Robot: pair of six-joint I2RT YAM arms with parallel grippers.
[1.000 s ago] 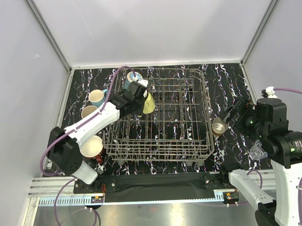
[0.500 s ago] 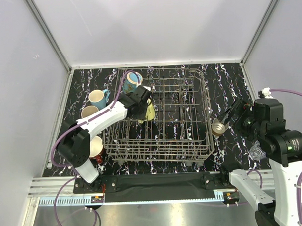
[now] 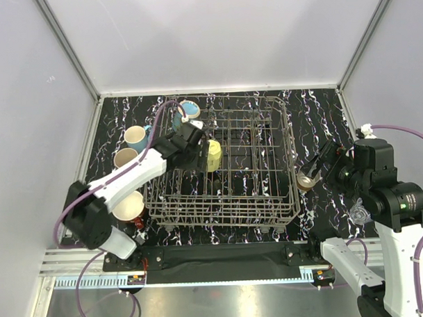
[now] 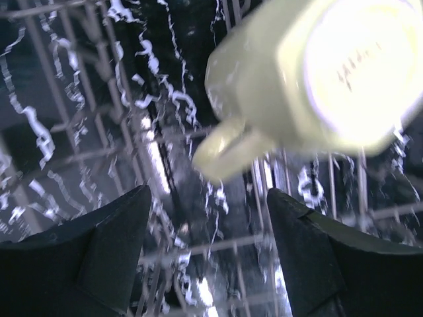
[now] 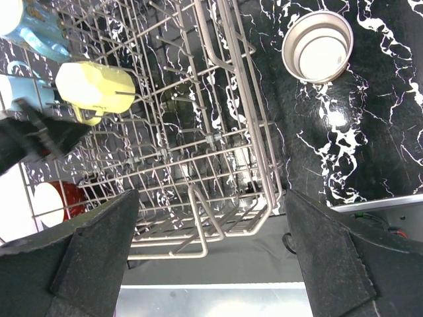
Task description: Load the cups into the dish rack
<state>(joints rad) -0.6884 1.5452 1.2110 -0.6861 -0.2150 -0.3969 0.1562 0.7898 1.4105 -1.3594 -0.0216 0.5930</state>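
Toward the left side of the grey wire dish rack, a yellow-green mug stands upside down on the wires, its handle toward the near edge. A blue mug sits at the rack's far left corner; whether it is fully seated among the tines cannot be told.

On the black, white-veined tabletop left of the rack stand a second blue mug, a cream mug just nearer, and a red mug with a pale inside by the rack's near left corner. Right of the rack, a steel tumbler stands upright with its mouth up, close beside the rack's wall. A small clear glass sits nearer the front on the right, partly hidden by the right arm.

The left arm reaches diagonally from its base over the rack's left wall. The left gripper hangs just beside the yellow-green mug, fingers spread apart, nothing between them and clear of the mug. The right arm stands folded at the table's right side. The right gripper hovers near the tumbler, fingers spread wide and holding nothing.
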